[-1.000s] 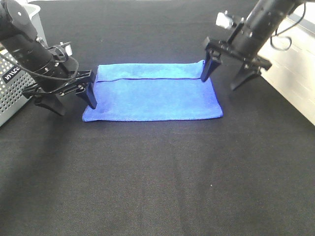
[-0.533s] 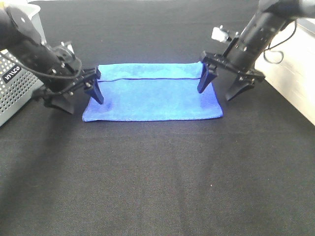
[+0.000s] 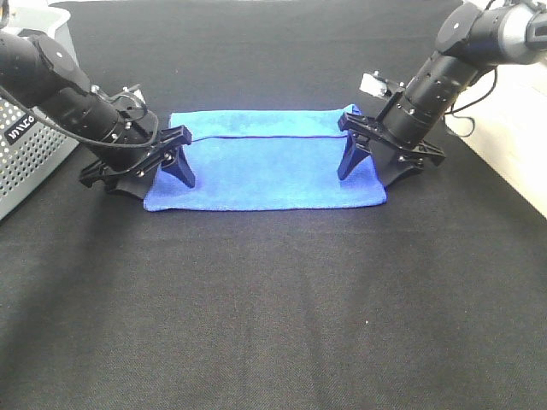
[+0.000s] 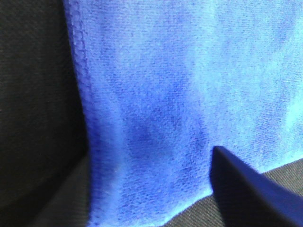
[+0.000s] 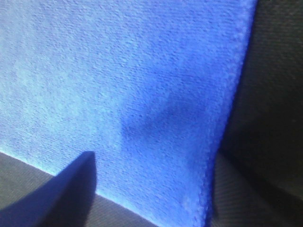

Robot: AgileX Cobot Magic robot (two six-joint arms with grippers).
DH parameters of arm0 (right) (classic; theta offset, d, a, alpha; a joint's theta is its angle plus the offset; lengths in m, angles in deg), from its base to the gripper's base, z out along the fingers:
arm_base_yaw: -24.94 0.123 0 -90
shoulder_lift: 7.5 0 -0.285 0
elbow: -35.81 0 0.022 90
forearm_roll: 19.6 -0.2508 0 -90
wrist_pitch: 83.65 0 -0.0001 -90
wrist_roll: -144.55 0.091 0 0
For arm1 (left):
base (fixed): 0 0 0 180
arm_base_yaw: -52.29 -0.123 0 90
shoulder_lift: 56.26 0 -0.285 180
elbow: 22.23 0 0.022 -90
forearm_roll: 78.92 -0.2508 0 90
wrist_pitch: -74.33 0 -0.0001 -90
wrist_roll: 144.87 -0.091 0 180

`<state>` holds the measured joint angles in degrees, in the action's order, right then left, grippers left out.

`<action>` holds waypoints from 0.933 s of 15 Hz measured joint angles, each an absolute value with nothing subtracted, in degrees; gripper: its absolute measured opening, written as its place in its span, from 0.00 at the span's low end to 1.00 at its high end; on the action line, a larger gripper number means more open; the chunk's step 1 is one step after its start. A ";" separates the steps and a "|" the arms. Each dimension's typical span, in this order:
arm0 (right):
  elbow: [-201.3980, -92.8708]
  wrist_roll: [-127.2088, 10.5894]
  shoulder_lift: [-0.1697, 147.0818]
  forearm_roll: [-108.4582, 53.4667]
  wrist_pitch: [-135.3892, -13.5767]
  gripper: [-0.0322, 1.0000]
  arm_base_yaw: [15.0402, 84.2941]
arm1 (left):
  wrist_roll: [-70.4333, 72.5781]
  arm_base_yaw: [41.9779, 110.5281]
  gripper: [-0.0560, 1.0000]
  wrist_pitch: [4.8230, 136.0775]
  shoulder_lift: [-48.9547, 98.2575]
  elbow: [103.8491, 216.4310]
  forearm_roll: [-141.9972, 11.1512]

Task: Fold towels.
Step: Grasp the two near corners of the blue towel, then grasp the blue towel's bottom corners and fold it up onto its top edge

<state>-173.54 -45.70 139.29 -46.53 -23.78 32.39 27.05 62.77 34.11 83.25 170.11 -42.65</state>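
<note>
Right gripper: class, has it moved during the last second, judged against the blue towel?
Yes. The right gripper has dropped from the towel's far right corner to straddle its right edge nearer the front; the towel stayed put.

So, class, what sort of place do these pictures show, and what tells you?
Probably a robotics lab or test bench, not a home. A black left arm and right arm reach over a table draped in plain black cloth, with one blue towel laid out and a perforated grey bin beside it.
</note>
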 joint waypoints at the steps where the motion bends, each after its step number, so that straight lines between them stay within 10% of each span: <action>1: -173.54 -45.76 139.63 -47.05 -23.83 0.54 32.39 | 27.05 63.00 0.56 34.28 83.48 170.16 -42.65; 2: -173.54 -45.76 139.63 -47.05 -23.83 0.54 32.39 | 27.05 63.00 0.56 34.28 83.48 170.16 -42.65; 4: -173.54 -45.53 140.21 -46.70 -24.81 0.20 32.39 | 27.05 63.12 0.22 34.34 84.05 170.16 -42.94; 6: -173.54 -44.84 140.26 -45.67 -24.92 0.03 32.39 | 27.40 63.12 0.08 34.23 83.99 170.16 -44.14; 14: -156.24 -44.61 128.98 -45.90 -27.56 0.03 32.50 | 27.85 62.89 0.08 20.02 78.03 168.56 -54.11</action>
<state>-156.24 -44.61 128.98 -45.90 -27.56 32.50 27.85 62.89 20.02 78.03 168.56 -54.11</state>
